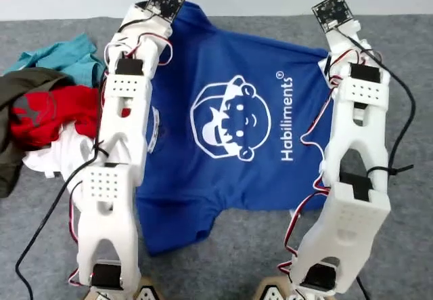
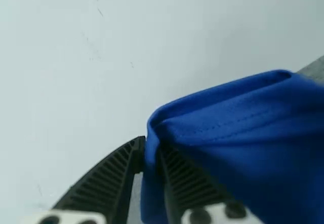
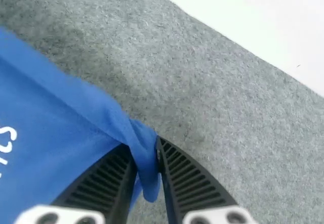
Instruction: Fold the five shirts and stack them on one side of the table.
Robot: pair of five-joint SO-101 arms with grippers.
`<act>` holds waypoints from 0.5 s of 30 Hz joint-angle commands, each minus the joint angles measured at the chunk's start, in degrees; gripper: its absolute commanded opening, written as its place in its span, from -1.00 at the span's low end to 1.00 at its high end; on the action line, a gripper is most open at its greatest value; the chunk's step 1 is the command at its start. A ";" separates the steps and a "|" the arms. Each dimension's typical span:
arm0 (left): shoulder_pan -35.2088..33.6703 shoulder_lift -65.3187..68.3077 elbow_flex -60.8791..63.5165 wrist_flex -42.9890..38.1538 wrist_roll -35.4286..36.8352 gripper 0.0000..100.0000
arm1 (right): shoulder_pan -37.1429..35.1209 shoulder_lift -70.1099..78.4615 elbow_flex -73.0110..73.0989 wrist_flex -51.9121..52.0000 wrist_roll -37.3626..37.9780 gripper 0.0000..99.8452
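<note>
Both end effectors are clamped shut on the far edge of one garment: the left end effector (image 2: 150, 145) pinches a fold of it, and the right end effector (image 3: 144, 148) pinches a corner. The grey bench (image 1: 406, 246) carries the blue shirt (image 1: 270, 178), spread print-up between the two arms. From the grips it runs back toward the arm bases, and its long axis lies crosswise, from one arm to the other. Each arm holds its own end, so the likely fold draws that far edge toward the bases. Beside the left arm sits a heap (image 1: 47, 117) of seemingly four more: dark shirt (image 1: 20, 90), red shirt (image 1: 61, 114), teal shirt (image 1: 67, 56), white shirt (image 1: 61, 154). That makes five in all, with none folded yet.
</note>
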 commanded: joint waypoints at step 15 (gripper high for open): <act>-1.23 11.16 -36.18 38.59 0.35 -0.99 | -0.13 2.95 -11.43 11.74 5.27 -0.98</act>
